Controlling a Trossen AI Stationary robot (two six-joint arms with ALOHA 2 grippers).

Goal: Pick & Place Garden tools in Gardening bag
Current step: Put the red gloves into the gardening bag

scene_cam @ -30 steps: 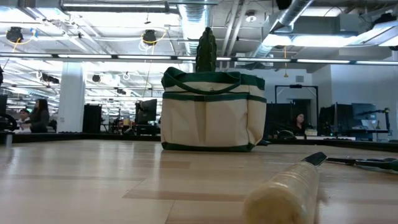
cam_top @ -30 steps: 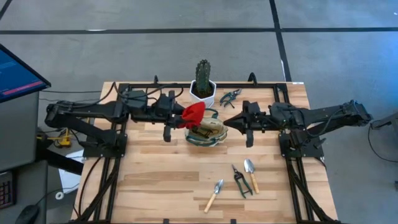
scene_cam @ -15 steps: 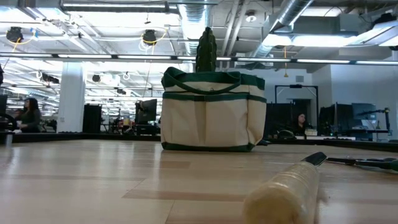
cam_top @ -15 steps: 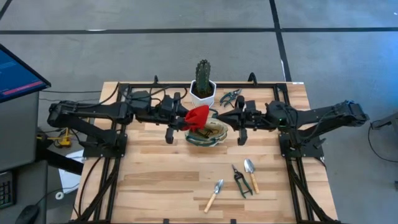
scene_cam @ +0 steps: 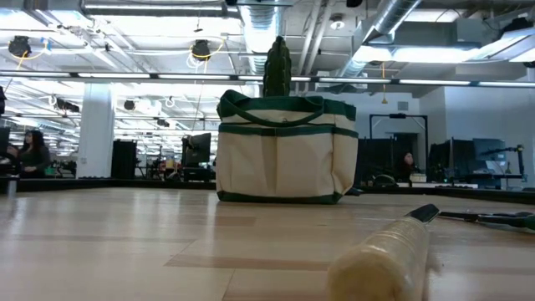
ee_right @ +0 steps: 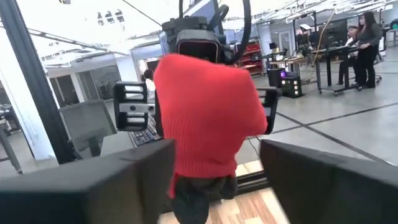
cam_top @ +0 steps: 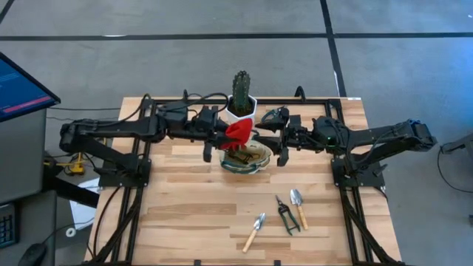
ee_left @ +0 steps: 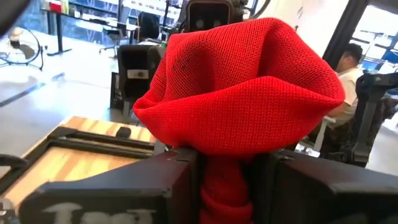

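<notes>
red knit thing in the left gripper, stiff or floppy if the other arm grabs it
Probably floppy: the red knit piece bunches into soft folds above the left gripper, which is shut on it. It looks light, sagging little. The right gripper, open but still short of it, would likely squash it rather than meet a firm edge.
</notes>
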